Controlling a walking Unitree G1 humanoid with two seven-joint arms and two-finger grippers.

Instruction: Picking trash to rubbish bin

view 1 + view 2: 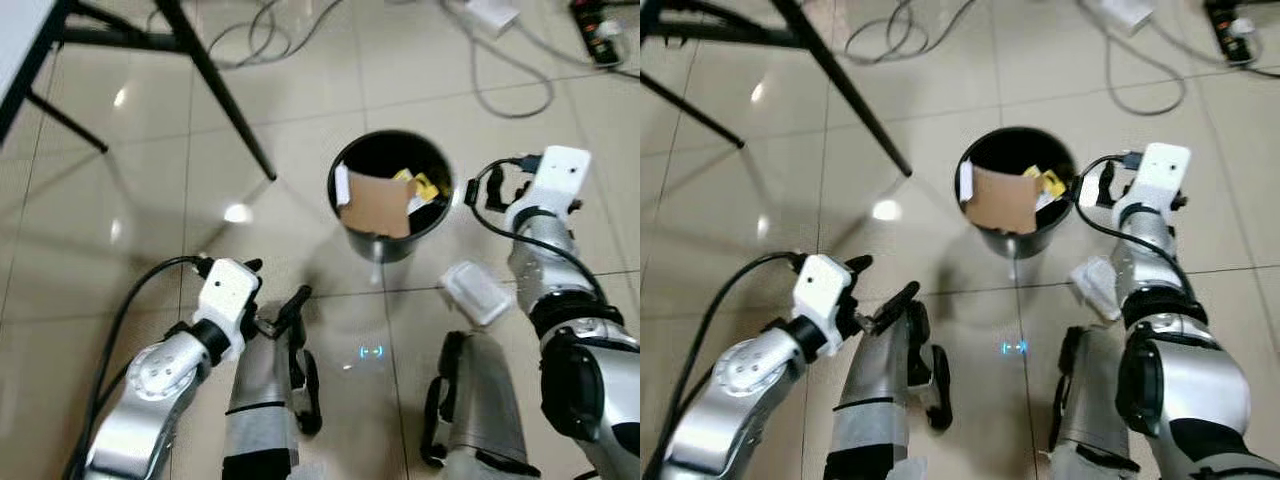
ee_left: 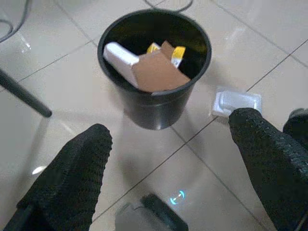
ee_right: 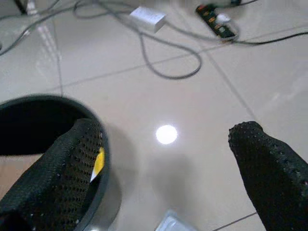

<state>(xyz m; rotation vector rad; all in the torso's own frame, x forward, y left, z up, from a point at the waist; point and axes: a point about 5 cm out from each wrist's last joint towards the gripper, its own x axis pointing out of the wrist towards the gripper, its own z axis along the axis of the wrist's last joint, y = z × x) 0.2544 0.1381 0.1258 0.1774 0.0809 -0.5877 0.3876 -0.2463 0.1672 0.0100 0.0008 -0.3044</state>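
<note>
Trash, a white plastic container (image 1: 478, 292), is lying on the floor just beside the black rubbish bin (image 1: 389, 243), probably waiting for pickup. Right end effector (image 3: 168, 159) is hovering wide open and empty near the bin's rim; left end effector (image 2: 168, 159) is likewise open, holding nothing.

My bin (image 1: 385, 235) is black, with brown cardboard (image 1: 378, 205) and a yellow wrapper (image 1: 421, 185) inside; the floor tiles (image 1: 300, 130) are beige and glossy.

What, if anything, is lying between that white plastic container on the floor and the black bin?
Nothing visible. The white container lies on bare tile just beside the black bin, with open floor between them. The bin's mouth is open, though cardboard already fills part of it.
</note>
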